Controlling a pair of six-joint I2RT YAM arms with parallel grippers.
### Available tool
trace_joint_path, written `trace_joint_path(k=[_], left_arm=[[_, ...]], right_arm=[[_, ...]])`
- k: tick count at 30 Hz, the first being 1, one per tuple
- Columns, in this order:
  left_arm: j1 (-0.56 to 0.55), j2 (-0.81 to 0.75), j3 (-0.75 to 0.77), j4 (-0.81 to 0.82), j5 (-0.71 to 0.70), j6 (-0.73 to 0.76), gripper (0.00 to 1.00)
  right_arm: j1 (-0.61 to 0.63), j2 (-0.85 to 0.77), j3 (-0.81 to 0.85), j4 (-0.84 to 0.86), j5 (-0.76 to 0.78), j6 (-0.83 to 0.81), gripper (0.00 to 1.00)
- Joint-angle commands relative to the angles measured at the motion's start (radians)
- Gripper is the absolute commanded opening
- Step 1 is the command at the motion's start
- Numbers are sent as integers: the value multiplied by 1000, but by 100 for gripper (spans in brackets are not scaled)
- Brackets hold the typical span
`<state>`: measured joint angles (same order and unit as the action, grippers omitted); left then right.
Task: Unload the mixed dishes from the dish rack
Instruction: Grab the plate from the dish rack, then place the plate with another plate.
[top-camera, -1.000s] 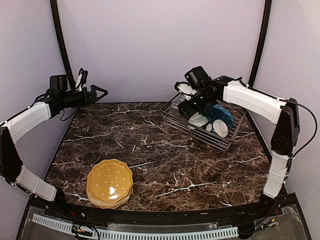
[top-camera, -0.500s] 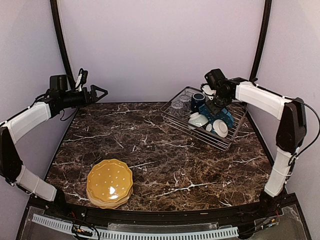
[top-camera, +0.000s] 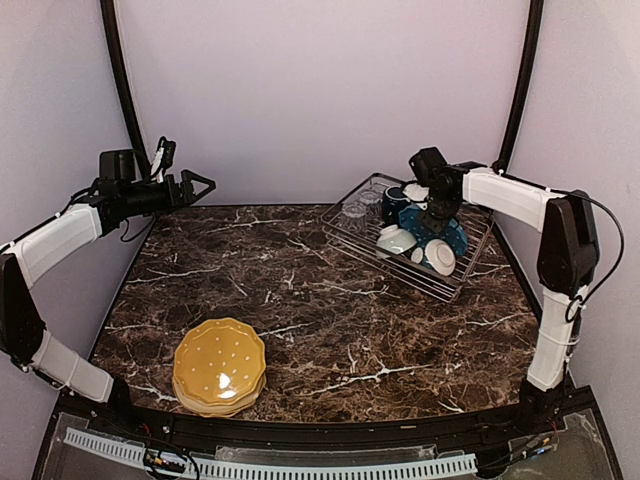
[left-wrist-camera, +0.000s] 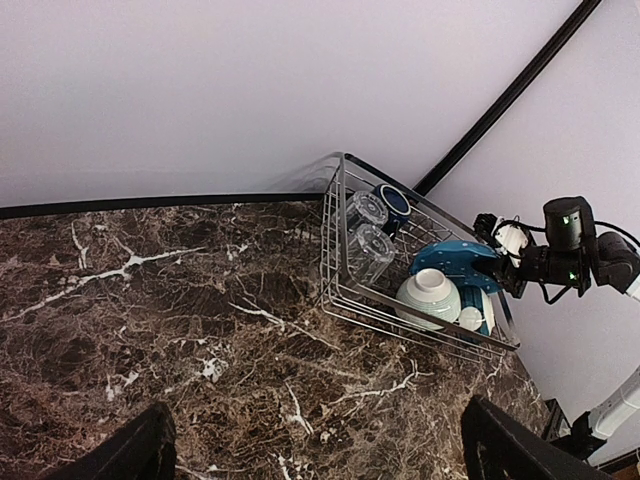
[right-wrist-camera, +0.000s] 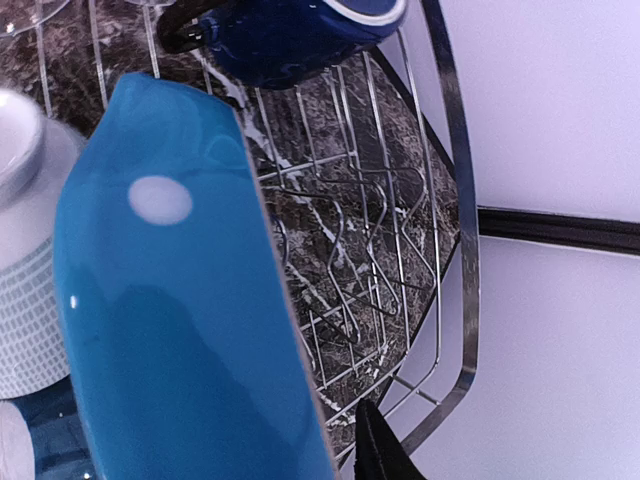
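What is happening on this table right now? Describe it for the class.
One of two robot arms is reaching into a dish rack. The right gripper is at the blue plate inside the rack; whether it grips it cannot be seen. The left gripper hangs open and empty at the far left. Mustard plates sit stacked on the table; the navy mug, tumblers and white bowls are in the rack.

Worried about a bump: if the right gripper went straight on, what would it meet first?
Probably the blue plate standing in the dish rack, which fills the right wrist view; depth is unclear.
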<state>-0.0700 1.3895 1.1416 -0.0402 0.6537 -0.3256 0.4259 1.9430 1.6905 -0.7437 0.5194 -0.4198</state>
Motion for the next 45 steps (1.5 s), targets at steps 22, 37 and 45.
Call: trace_joint_path(k=[22, 37, 45], left_arm=[[4, -6, -16, 10, 14, -4, 99], [6, 2, -16, 16, 20, -12, 99], [5, 5, -17, 15, 18, -14, 99]], right_arm=[[-4, -176, 58, 120, 66, -150, 0], [-4, -348, 50, 195, -89, 119, 0], [1, -319, 36, 216, -610, 461, 0]])
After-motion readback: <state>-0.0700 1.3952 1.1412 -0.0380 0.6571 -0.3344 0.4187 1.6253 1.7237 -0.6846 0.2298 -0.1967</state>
